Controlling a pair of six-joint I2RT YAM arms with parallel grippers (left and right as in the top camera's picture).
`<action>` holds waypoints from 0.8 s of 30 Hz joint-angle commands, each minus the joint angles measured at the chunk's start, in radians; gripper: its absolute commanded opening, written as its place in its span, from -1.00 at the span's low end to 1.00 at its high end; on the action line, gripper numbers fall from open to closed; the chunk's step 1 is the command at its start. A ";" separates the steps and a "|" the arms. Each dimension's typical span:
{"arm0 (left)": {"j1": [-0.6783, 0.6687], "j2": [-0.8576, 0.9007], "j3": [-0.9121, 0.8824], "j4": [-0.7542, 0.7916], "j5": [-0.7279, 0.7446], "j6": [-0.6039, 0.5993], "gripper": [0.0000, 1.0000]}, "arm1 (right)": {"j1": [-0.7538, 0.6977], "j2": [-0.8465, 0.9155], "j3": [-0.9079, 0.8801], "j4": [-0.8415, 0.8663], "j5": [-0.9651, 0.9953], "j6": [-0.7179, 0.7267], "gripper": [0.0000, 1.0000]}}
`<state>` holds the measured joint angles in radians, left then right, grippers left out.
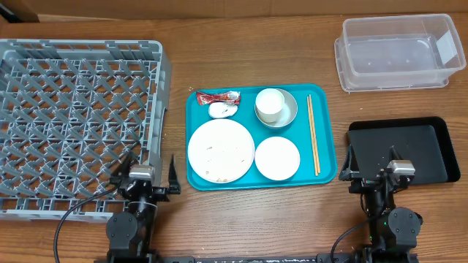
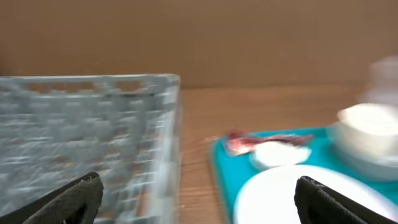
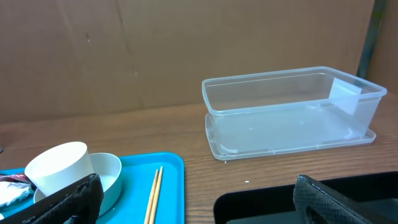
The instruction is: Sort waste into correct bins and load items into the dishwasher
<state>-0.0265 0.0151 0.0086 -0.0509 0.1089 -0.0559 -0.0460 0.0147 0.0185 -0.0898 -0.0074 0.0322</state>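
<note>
Red wrapper (image 1: 218, 97) and white scrap (image 1: 221, 110) lie at the teal tray's (image 1: 325, 157) far-left corner. The grain-flecked large plate (image 1: 221, 150), cup (image 1: 270, 104) in bowl (image 1: 287, 111), small dish (image 1: 277, 158) and chopsticks (image 1: 313, 134) share that tray. Dish rack (image 1: 73, 124): table's left edge. Clear tub (image 1: 398, 52): far-right corner. Black tray (image 1: 417, 146): right edge. Left gripper (image 2: 196, 193) and right gripper (image 3: 198, 194): jaws spread, empty.

Robot test bench (lab-like): wooden table (image 1: 241, 223), cardboard backdrop (image 3: 124, 50) behind

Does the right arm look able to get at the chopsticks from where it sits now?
Probably yes. The chopsticks lie along the right edge of the teal tray, the side nearest the right gripper, which is open and empty. Nothing lies on them; the bowl sits clear to their left.
</note>
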 commanded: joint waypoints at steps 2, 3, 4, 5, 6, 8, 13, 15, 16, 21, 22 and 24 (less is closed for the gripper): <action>-0.007 -0.011 -0.004 0.057 0.441 -0.438 1.00 | -0.005 -0.012 -0.011 0.006 0.006 -0.003 0.99; -0.007 -0.011 -0.003 0.071 0.489 -0.518 1.00 | -0.005 -0.012 -0.011 0.006 0.006 -0.003 0.99; -0.007 -0.011 -0.003 0.091 0.526 -0.613 1.00 | -0.005 -0.012 -0.011 0.006 0.006 -0.003 0.99; -0.007 -0.011 -0.003 0.110 0.552 -0.702 0.99 | -0.005 -0.012 -0.011 0.006 0.006 -0.003 0.99; -0.007 -0.011 -0.004 0.142 0.577 -0.819 1.00 | -0.005 -0.012 -0.011 0.006 0.006 -0.003 0.99; -0.007 -0.011 -0.003 0.264 0.636 -0.967 1.00 | -0.005 -0.012 -0.011 0.006 0.006 -0.003 0.99; -0.006 -0.011 0.050 0.657 0.741 -0.975 1.00 | -0.005 -0.012 -0.011 0.006 0.006 -0.003 0.99; -0.006 -0.003 0.128 0.548 0.742 -0.903 1.00 | -0.005 -0.012 -0.011 0.006 0.006 -0.003 0.99; -0.006 0.008 0.177 0.454 0.742 -0.843 1.00 | -0.005 -0.012 -0.011 0.006 0.006 -0.003 0.99; -0.006 0.195 0.476 -0.072 0.716 -0.489 1.00 | -0.005 -0.012 -0.011 0.006 0.006 -0.003 0.99; -0.007 0.255 0.537 -0.149 0.723 -0.435 1.00 | -0.005 -0.012 -0.011 0.006 0.006 -0.003 0.99; -0.007 0.390 0.666 -0.307 0.745 -0.325 1.00 | -0.005 -0.012 -0.011 0.006 0.006 -0.003 0.99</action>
<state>-0.0265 0.2348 0.4938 -0.2241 0.8188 -0.6617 -0.0460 0.0147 0.0185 -0.0895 -0.0078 0.0326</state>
